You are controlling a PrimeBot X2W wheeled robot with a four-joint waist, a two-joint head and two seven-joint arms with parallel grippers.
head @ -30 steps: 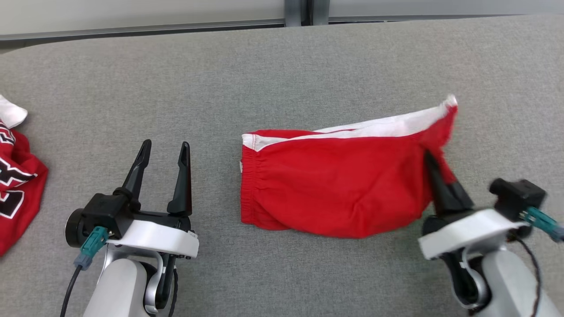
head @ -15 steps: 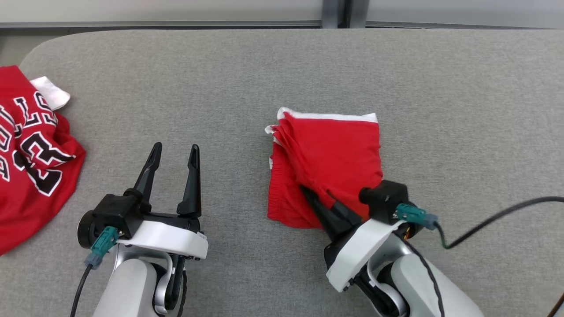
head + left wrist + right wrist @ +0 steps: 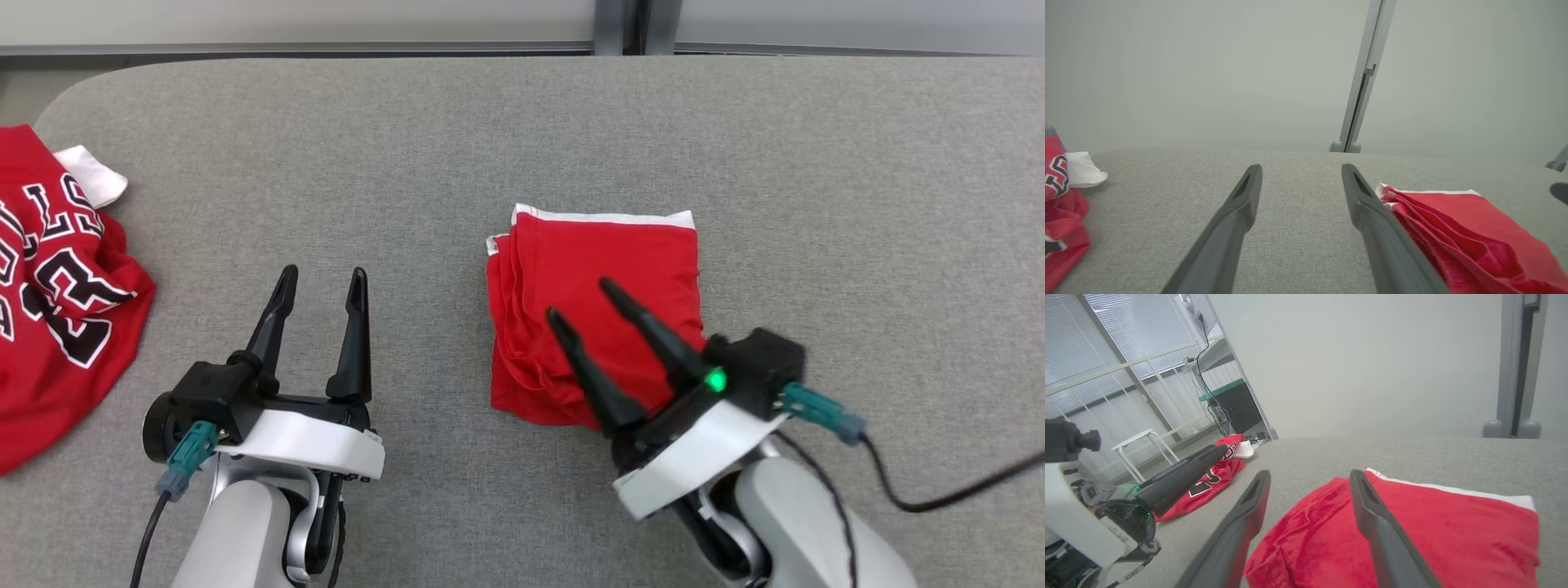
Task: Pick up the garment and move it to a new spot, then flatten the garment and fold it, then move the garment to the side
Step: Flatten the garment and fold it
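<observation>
Grey table point(image 3: 522, 122) under everything | right gripper point(image 3: 578, 298) jaws wide apart, holding nothing, tips over near half of the folded red shorts point(image 3: 588, 253) | left gripper point(image 3: 322, 272) gaping too, empty, well left of the shorts | bundle looked near square, no real long axis, right arm way closer

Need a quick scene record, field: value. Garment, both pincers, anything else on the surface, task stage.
garment: red shorts with white trim, folded into a compact stack, lying on the grey table
right: right pincer open, fingers over the near part of the shorts, gripping nothing
left: left pincer open, empty, left of the shorts and apart from them
other: crumpled red jersey with lettering, at the table's left edge
stage: fold looks done; move to the side not yet done
</observation>
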